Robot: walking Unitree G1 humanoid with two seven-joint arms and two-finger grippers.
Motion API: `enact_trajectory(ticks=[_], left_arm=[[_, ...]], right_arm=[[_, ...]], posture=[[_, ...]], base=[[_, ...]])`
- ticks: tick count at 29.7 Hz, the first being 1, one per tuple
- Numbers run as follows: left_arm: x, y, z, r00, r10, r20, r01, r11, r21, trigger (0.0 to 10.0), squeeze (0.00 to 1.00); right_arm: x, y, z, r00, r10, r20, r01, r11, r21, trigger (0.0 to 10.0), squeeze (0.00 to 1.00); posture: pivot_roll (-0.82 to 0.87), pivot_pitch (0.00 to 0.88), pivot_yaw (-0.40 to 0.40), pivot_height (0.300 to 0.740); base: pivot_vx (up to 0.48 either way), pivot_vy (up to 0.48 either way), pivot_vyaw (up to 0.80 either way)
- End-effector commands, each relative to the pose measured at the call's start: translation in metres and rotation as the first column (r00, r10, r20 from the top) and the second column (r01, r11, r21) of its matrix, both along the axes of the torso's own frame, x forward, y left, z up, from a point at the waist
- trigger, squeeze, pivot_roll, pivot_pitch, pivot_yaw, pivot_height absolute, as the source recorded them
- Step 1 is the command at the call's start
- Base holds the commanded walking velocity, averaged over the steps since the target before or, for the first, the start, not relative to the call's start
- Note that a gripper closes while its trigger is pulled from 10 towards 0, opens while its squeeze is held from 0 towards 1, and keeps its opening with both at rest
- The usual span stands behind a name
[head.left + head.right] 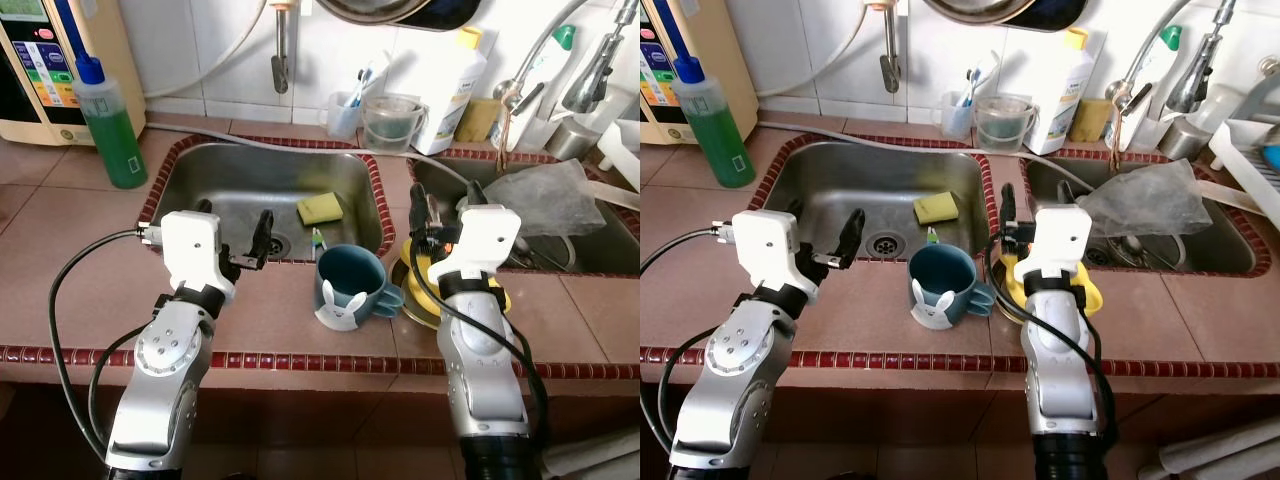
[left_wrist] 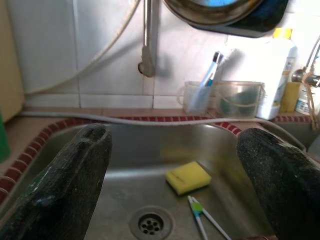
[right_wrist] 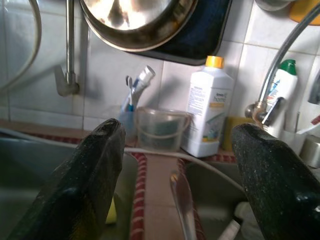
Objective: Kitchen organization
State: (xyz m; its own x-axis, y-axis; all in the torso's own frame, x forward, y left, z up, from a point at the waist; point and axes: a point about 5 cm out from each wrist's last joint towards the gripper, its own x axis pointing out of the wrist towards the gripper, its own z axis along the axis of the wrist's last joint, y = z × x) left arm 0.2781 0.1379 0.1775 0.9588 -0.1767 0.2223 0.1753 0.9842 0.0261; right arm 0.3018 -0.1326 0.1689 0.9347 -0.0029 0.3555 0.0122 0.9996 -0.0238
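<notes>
Left gripper hovered wide open, empty, over the steel sink. Right gripper also gaped empty, beside the blue bunny-print mug.

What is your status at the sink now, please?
Left pincer open over the left sink. Right pincer open, above the yellow item. Blue bunny mug upright on the counter between the arms, untouched.

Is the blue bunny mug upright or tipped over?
Upright. The blue mug stands on its base on the counter edge in front of the left sink, its round opening facing up. Contents cannot be told.
</notes>
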Motion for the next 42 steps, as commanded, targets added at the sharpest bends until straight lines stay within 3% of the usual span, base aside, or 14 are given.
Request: enact_trajectory(ticks=[1, 9, 15, 20, 21, 23, 31, 33, 37, 42], left_arm=[[-0.002, -0.003, 0.001, 1.0, -0.003, 0.013, 0.003, 1.0, 0.003, 10.0, 0.0], [-0.01, -0.002, -0.013, 1.0, 0.015, -0.003, -0.015, 1.0, -0.007, 10.0, 0.0], [-0.012, -0.008, -0.02, 1.0, 0.018, 0.01, -0.018, 1.0, -0.016, 10.0, 0.0], [-0.013, -0.016, -0.033, 1.0, -0.01, -0.02, 0.012, 0.997, 0.075, 10.0, 0.0], [-0.012, -0.018, -0.035, 0.999, -0.012, -0.043, 0.016, 0.995, 0.094, 10.0, 0.0], [-0.01, -0.019, -0.037, 0.998, -0.011, -0.067, 0.018, 0.993, 0.113, 10.0, 0.0], [-0.009, -0.022, -0.027, 0.999, -0.046, -0.021, 0.048, 0.992, 0.113, 10.0, 0.0], [-0.01, -0.023, -0.023, 0.998, -0.054, -0.015, 0.056, 0.992, 0.115, 10.0, 0.0], [-0.011, -0.025, -0.02, 0.998, -0.069, -0.007, 0.069, 0.99, 0.123, 10.0, 0.0], [-0.012, -0.025, -0.011, 0.997, -0.077, 0.008, 0.076, 0.99, 0.118, 10.0, 0.0]], right_arm=[[-0.004, -0.001, -0.003, 1.0, -0.014, -0.015, 0.014, 1.0, 0.003, 10.0, 0.0], [-0.016, -0.003, -0.024, 0.994, -0.038, -0.101, 0.041, 0.999, 0.024, 10.0, 0.0], [-0.018, -0.005, -0.026, 0.993, -0.031, -0.118, 0.036, 0.999, 0.04, 10.0, 0.0], [-0.018, -0.004, -0.027, 0.992, -0.009, -0.126, 0.015, 0.999, 0.046, 10.0, 0.0], [-0.019, -0.004, -0.027, 0.992, -0.009, -0.124, 0.014, 0.999, 0.045, 10.0, 0.08], [-0.019, -0.004, -0.026, 0.992, -0.01, -0.122, 0.015, 0.999, 0.041, 10.0, 0.08], [-0.023, -0.006, -0.031, 0.986, -0.009, -0.164, 0.018, 0.998, 0.055, 10.0, 0.09], [-0.024, -0.007, -0.032, 0.985, -0.012, -0.172, 0.021, 0.998, 0.051, 10.0, 0.0], [-0.024, -0.007, -0.032, 0.979, -0.004, -0.203, 0.02, 0.997, 0.072, 10.0, 0.0], [-0.023, -0.007, -0.028, 0.962, 0.001, -0.273, 0.041, 0.988, 0.148, 10.0, 0.0]], posture=[[0.0, 0.044, -0.035, 0.74], [-0.01, 0.028, -0.027, 0.74], [-0.01, 0.019, -0.026, 0.74], [-0.02, 0.011, -0.024, 0.74], [-0.02, 0.011, -0.023, 0.74], [-0.02, 0.012, -0.022, 0.74], [-0.02, 0.012, -0.02, 0.74], [-0.02, 0.012, -0.019, 0.74], [-0.02, 0.016, -0.021, 0.74], [-0.02, 0.031, -0.026, 0.74]], base=[[0.0, 0.0, 0.0], [0.0, 0.0, 0.0], [0.0, 0.0, 0.0], [0.0, 0.0, 0.0], [0.0, 0.0, 0.0], [0.0, 0.0, 0.0], [0.0, 0.0, 0.0], [0.0, 0.0, 0.0], [0.0, 0.0, 0.0], [0.0, 0.0, 0.0]])
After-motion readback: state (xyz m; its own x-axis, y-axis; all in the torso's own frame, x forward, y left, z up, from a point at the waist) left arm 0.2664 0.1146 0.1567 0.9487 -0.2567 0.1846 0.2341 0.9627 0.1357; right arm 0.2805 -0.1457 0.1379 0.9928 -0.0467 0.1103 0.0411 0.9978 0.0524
